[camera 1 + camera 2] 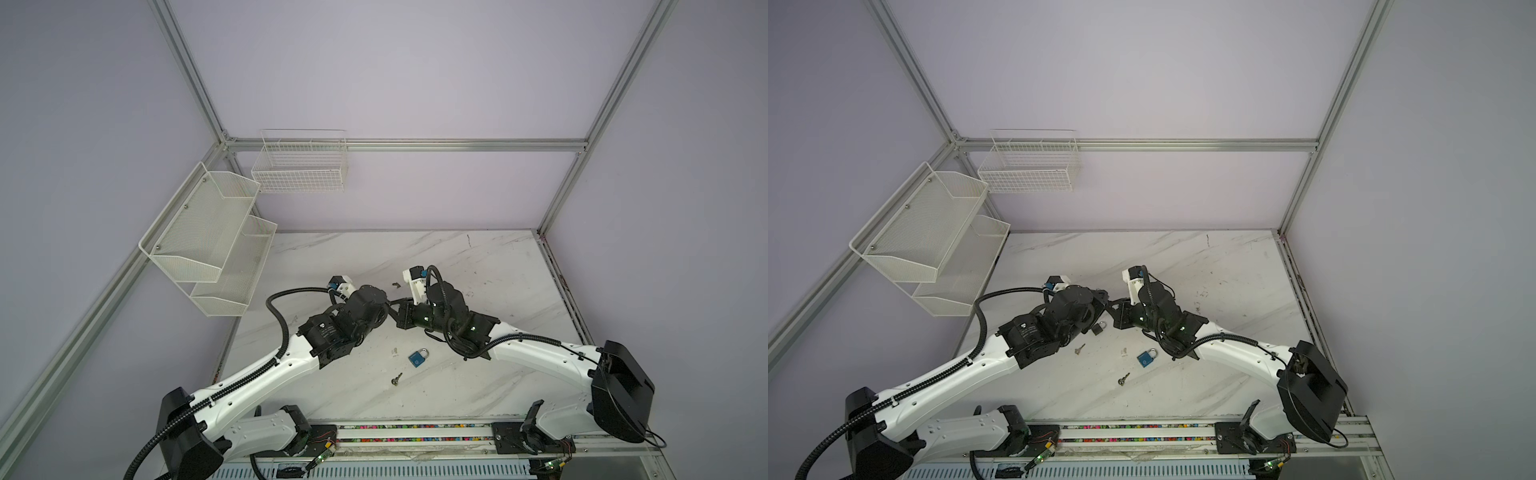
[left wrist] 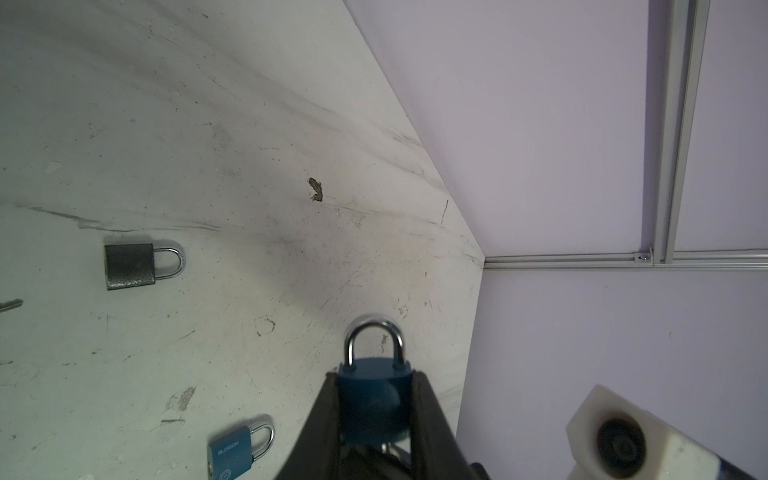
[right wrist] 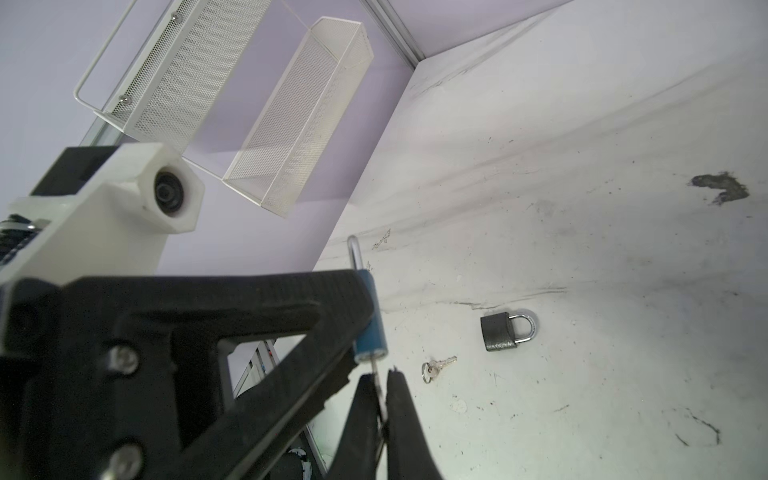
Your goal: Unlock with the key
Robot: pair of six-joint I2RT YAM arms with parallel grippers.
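My left gripper (image 2: 375, 376) is shut on a blue padlock (image 2: 374, 399), which it holds above the marble table (image 1: 478, 270) with the shackle pointing away from the wrist. In the right wrist view the same padlock (image 3: 371, 328) shows edge-on, and a thin metal key (image 3: 375, 370) sticks out of its underside. My right gripper (image 3: 380, 376) is shut on that key's head, just below the lock body. In both top views the two grippers (image 1: 392, 307) (image 1: 1112, 307) meet tip to tip at mid-table, and the held lock and key are hidden there.
On the table lie a second blue padlock (image 1: 418, 357), a loose key (image 1: 396, 379), a grey padlock (image 3: 500, 332) and a ringed key (image 3: 436, 368). White mesh baskets (image 1: 208, 241) and a wire basket (image 1: 299, 166) hang on the left and back walls.
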